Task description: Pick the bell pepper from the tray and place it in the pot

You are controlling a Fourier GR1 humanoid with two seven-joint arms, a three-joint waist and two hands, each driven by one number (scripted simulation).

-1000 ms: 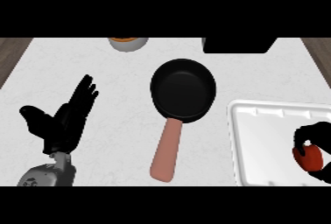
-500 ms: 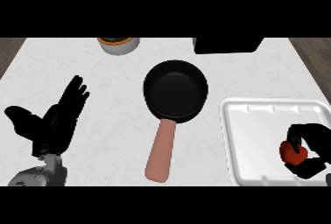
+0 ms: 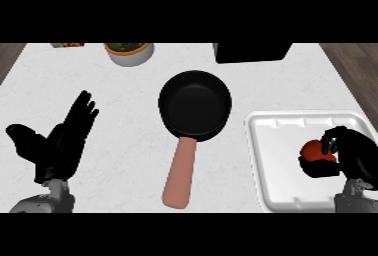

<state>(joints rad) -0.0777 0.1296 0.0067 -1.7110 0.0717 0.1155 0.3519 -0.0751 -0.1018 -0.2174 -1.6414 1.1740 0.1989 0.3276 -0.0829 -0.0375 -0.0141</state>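
Okay, eyes on the red bell pepper [image 3: 317, 149]: it's inside the white rectangular tray [image 3: 280, 172], over on the tray's right-hand half, and my right hand [image 3: 356, 156] has it. The black fingers curl over the top of the pepper and the thumb tucks in underneath, so the hand is closed round it and only the left part of the red skin shows. I can't tell from up here whether the pepper sits on the tray floor or is clear of it.

Tray's at the right side of the white speckled counter [image 3: 125, 120]. Just left of it lies the black round frying pan [image 3: 195, 109], bowl towards the far edge, its salmon-pink handle [image 3: 179, 172] pointing back at me. Pan and tray are close but not touching.

Far side of the counter: a small white bowl [image 3: 130, 53] with something green in it, and a black box [image 3: 251, 51] to its right.

My left hand [image 3: 63, 142] is at the lower left, open, fingers straight and pointing up, thumb spread, holding nothing.
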